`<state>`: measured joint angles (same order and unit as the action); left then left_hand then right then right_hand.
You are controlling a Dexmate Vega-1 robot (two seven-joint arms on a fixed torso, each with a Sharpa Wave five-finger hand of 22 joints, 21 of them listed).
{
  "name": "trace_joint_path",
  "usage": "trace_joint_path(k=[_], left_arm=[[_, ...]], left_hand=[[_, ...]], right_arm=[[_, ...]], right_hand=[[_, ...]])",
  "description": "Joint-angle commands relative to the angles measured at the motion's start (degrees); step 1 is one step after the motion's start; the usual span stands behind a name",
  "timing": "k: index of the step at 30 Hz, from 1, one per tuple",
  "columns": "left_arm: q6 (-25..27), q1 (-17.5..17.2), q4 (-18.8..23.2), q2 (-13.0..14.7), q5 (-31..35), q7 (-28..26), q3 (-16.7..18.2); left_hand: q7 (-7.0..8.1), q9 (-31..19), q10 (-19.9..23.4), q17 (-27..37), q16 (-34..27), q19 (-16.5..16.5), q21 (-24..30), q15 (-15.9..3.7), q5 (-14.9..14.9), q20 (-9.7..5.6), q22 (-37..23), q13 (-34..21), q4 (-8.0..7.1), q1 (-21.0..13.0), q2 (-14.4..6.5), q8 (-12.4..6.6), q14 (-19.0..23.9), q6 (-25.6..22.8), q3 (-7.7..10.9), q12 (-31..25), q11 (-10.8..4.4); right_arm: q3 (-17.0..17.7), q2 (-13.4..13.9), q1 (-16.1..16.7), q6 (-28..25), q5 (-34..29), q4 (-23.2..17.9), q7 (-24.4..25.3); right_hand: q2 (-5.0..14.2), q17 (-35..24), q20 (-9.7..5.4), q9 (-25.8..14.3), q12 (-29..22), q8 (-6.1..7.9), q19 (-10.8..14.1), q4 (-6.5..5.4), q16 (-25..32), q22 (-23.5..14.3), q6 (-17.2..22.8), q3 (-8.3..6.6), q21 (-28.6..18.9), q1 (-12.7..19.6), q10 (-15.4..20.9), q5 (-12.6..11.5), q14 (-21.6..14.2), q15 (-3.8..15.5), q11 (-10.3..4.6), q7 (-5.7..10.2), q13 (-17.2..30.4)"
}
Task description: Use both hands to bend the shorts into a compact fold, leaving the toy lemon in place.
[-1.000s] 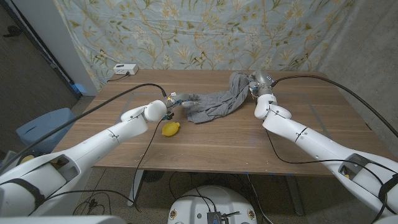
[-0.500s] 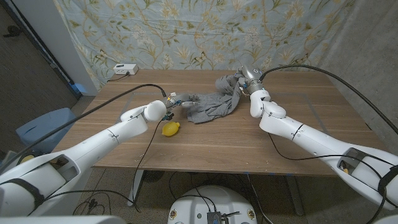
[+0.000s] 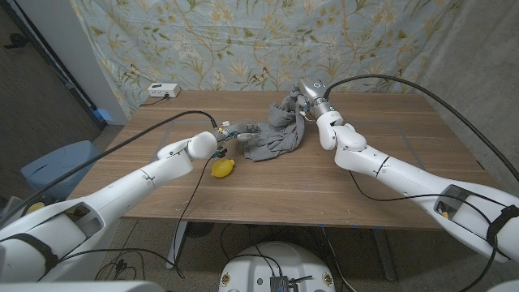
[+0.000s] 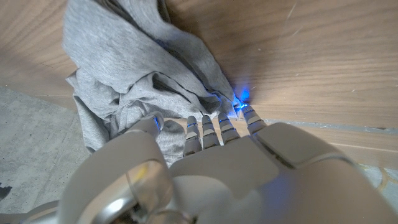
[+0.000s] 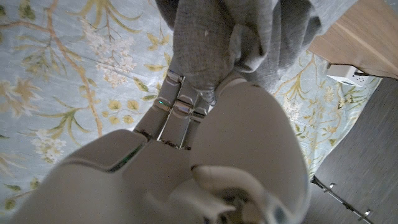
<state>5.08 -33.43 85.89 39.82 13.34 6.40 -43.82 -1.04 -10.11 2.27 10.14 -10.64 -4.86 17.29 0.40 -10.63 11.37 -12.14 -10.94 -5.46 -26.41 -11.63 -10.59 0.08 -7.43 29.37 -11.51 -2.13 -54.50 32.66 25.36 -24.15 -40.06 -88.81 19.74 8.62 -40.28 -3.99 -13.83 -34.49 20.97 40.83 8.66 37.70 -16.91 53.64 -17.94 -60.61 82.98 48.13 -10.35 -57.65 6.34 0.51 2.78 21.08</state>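
The grey shorts point(image 3: 274, 135) lie crumpled at the middle of the wooden table point(image 3: 405, 162). My right hand point(image 3: 306, 99) holds their far right end lifted off the table; in the right wrist view the cloth point(image 5: 217, 37) hangs over its fingers point(image 5: 180, 102). My left hand point(image 3: 225, 135) is open at the shorts' left end low at the table; in the left wrist view its fingers point(image 4: 211, 130) press into the grey folds point(image 4: 137, 81). The yellow toy lemon point(image 3: 222, 168) lies just in front of my left hand, apart from the cloth.
A white power strip point(image 3: 163, 91) sits at the table's far left corner. Black cables point(image 3: 381, 81) run over the table's back to both arms. A floral curtain point(image 3: 243, 40) hangs behind. A blue bin point(image 3: 57, 166) stands left of the table.
My right hand has carried the shorts' right end up and leftward, bunching the cloth toward the middle. My left hand and the lemon have stayed put.
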Motion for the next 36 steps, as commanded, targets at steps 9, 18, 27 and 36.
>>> trace_joint_path(k=[9, 18, 27, 36], left_arm=[[-1.2, 0.9, -2.1, -0.8, -0.8, 0.2, -0.4], [-1.8, 1.5, -3.2, -1.3, -0.9, 0.2, -0.6], [-2.3, 2.1, -4.2, -1.8, -1.0, 0.3, -0.9], [-2.9, 3.0, -5.4, -2.4, -1.0, 0.5, -1.2]], left_hand=[[0.15, -0.2, -0.4, 0.1, 0.2, -0.5, -0.2, 0.00, -0.4, 0.09, -0.2, 0.0, -0.51, -0.2, -0.3, 0.23, -0.9, 0.6, 1.77, 0.1, 0.04], [0.24, -0.2, -0.4, 0.1, 0.2, -0.6, -0.2, -0.03, -0.3, 0.01, -0.2, 0.0, -0.83, 0.0, -0.1, 0.25, -0.9, 0.8, 2.45, 0.0, 0.10], [0.47, -0.2, -0.5, 0.1, 0.2, -0.7, -0.2, -0.10, -0.2, -0.02, -0.2, 0.0, -1.04, 0.1, 0.0, 0.24, -1.0, 1.0, 3.15, 0.0, -0.03], [0.51, -0.2, -0.6, 0.0, 0.2, -0.8, -0.2, -0.02, -0.2, -0.01, -0.3, 0.0, -1.22, 0.2, 0.1, 0.25, -1.1, 1.2, 3.73, 0.0, 0.05]], right_arm=[[-4.9, -0.2, -4.4, 13.4, -16.2, 4.3, -0.4], [-4.1, -0.7, -3.5, 17.1, -18.1, 4.9, 2.7], [-1.9, -1.1, -0.5, 16.8, -17.6, 3.8, 5.4], [1.3, -2.5, 3.3, 10.3, -15.2, 1.8, 4.0]], right_hand=[[0.07, -0.5, -8.17, -0.1, 0.3, -0.30, -1.1, -0.07, -0.3, -0.1, 0.6, -0.42, -1.3, 0.7, 0.5, -0.1, -2.7, 6.79, -0.35, 0.51, 0.1], [-0.01, -0.9, -8.01, -0.1, 0.4, -0.54, -2.1, -0.31, -0.6, -0.1, 0.7, -0.35, -2.3, 0.3, 1.0, -0.1, -3.0, 6.82, -0.54, 1.02, 0.0], [-1.88, -1.1, -4.24, 0.2, 2.6, -2.76, -6.4, -4.07, -3.5, 2.8, -2.5, 2.02, -3.3, -8.1, 0.0, -0.6, -2.6, 6.42, -1.60, 2.60, -1.8], [-6.27, 1.0, 3.26, 0.8, 10.9, -10.62, -11.8, -15.26, -11.6, 6.9, -21.9, 9.36, 0.9, -32.4, -13.9, -3.9, 5.1, 5.38, -2.65, 3.25, -4.2]])
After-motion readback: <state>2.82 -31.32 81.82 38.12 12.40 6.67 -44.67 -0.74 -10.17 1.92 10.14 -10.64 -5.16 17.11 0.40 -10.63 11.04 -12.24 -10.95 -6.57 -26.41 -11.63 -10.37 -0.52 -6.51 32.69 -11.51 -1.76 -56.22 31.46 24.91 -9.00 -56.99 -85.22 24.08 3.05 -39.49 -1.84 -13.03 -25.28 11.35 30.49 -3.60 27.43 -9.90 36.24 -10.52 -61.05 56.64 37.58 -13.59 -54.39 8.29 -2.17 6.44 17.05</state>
